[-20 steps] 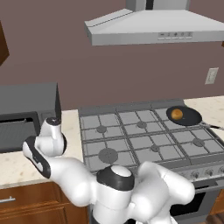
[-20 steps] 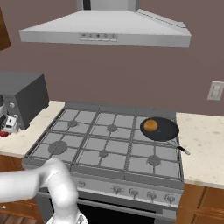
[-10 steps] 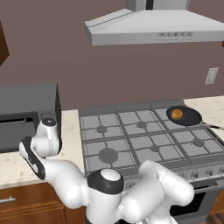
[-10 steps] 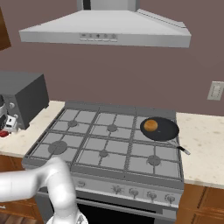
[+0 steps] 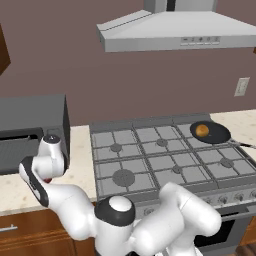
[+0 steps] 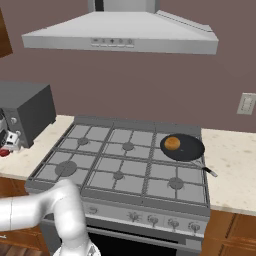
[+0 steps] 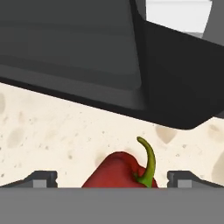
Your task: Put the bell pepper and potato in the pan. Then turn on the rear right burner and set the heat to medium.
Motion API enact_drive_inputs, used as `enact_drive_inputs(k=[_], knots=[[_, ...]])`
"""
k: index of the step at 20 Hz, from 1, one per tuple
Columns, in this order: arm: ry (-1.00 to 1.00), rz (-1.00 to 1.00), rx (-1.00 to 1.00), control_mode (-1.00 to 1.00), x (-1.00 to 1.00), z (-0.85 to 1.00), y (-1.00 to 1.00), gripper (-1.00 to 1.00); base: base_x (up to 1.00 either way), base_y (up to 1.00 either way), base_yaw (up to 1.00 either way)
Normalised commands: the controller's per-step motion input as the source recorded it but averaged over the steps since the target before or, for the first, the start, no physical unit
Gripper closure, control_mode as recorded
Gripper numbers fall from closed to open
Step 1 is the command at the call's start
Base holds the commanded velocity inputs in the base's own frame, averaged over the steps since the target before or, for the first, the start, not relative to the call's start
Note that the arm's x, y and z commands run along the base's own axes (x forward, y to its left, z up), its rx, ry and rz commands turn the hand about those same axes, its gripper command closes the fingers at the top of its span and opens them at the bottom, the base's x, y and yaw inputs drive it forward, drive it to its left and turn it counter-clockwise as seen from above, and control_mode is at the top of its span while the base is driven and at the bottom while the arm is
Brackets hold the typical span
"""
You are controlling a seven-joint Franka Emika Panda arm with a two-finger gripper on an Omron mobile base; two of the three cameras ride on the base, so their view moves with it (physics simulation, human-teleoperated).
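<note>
Speckled cream counter (image 7: pixel 65 131) ran beneath a dark microwave (image 7: pixel 109 57) in the hand view. At 6 o'clock there, the bell pepper (image 7: pixel 120 173) lay between the wide-spread tips of the gripper (image 7: pixel 113 179), unheld, stem pointing to 12. Both base views showed what the hand view lacked: the potato (image 6: pixel 172 143) sitting in the pan (image 6: pixel 192 150) on the stove's (image 6: pixel 125 165) rear right burner.

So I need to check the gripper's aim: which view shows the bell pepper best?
The hand view: the bell pepper lies close up on the speckled counter, green stem visible, between the open gripper tips. In the right base view it is a small red spot at the left edge. In the left base view the arm covers most of that spot.
</note>
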Motion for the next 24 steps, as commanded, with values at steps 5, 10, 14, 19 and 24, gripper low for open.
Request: enact_drive_inputs(k=[5, 10, 14, 19, 24], knots=[[0.0, 0.0, 0.0, -1.0, 0.0, 0.0, 0.0, 1.0, 0.0, 0.0, 0.0], [0.0, 0.0, 0.0, -1.0, 0.0, 0.0, 0.0, 1.0, 0.0, 0.0, 0.0], [-0.01, 0.0, 0.01, -1.0, -0.28, 0.15, 0.0, 1.0, 0.0, 0.0, 0.0], [0.0, 0.0, 0.03, -1.0, -0.58, 0.79, -0.29, 1.0, 0.0, 0.0, 0.0], [0.0, 0.0, 0.03, -1.0, -0.21, 0.91, -0.58, 1.0, 0.0, 0.0, 0.0]])
